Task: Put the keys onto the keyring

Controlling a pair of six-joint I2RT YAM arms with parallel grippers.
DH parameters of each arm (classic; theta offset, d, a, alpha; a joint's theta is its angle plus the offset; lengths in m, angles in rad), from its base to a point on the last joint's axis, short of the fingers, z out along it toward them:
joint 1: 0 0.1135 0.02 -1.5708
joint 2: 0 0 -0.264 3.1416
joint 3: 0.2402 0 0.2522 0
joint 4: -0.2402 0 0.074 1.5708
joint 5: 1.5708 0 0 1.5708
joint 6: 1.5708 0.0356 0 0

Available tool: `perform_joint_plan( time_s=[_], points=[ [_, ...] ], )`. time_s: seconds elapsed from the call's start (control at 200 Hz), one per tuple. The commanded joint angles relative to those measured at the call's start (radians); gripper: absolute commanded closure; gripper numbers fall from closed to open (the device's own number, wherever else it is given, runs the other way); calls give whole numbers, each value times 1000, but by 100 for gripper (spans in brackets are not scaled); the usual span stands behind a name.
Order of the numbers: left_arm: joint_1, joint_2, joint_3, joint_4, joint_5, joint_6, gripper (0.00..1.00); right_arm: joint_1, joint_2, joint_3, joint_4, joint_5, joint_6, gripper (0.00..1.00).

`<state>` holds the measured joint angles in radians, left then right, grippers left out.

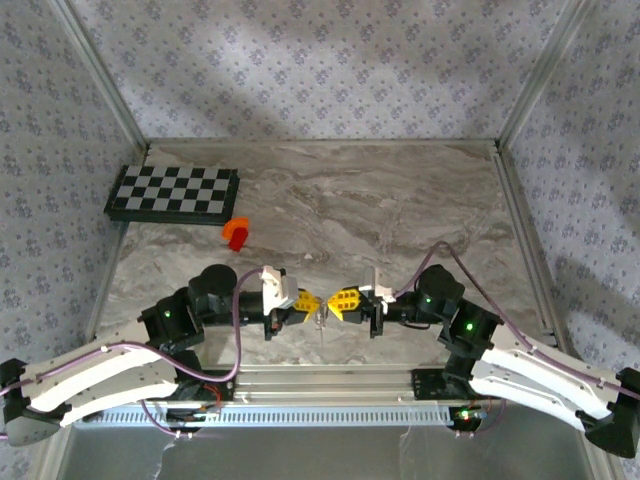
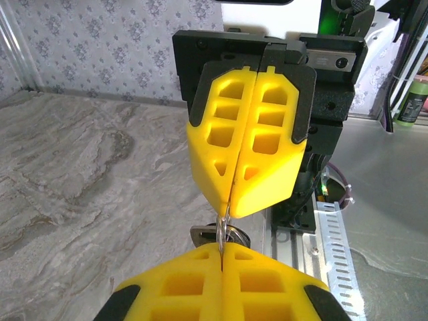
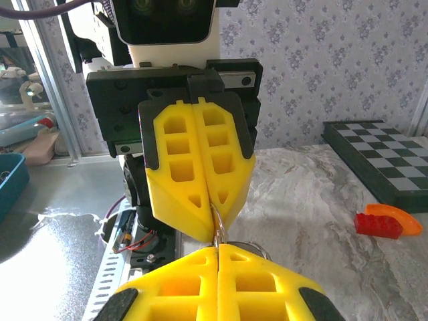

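Observation:
My left gripper [image 1: 312, 300] and right gripper [image 1: 333, 302] meet tip to tip high above the table near its front edge. Both are shut on the keyring [image 2: 223, 227], a thin silvery loop standing on edge between the two pairs of yellow fingertips. In the right wrist view the keyring [image 3: 217, 224] runs from my right gripper [image 3: 218, 247] up into the left gripper's tips [image 3: 214, 204]. A small grey flat piece [image 2: 199, 234] with more wire rings hangs just behind the loop; it looks like the key's head, its blade hidden. A thin bit dangles below the tips [image 1: 322, 325].
A black-and-white checkerboard [image 1: 172, 193] lies at the back left, with an orange-red block [image 1: 237, 233] in front of it. A slotted aluminium rail [image 1: 330, 380] runs along the near edge under the arms. Metal frame posts stand at the table's corners.

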<state>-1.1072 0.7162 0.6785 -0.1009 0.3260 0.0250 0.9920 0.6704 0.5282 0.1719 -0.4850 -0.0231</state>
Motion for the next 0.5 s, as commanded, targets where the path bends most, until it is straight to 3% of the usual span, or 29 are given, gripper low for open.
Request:
perform_joint_plan(
  time_s=[0.0,0.495],
  points=[
    [-8,-4,55,45,25,15,100,5,-3,31,24,-1,11,100],
    [-8,-6,59,32,8,18,100,8,-46,42,-47,45,-31,100]
  ],
)
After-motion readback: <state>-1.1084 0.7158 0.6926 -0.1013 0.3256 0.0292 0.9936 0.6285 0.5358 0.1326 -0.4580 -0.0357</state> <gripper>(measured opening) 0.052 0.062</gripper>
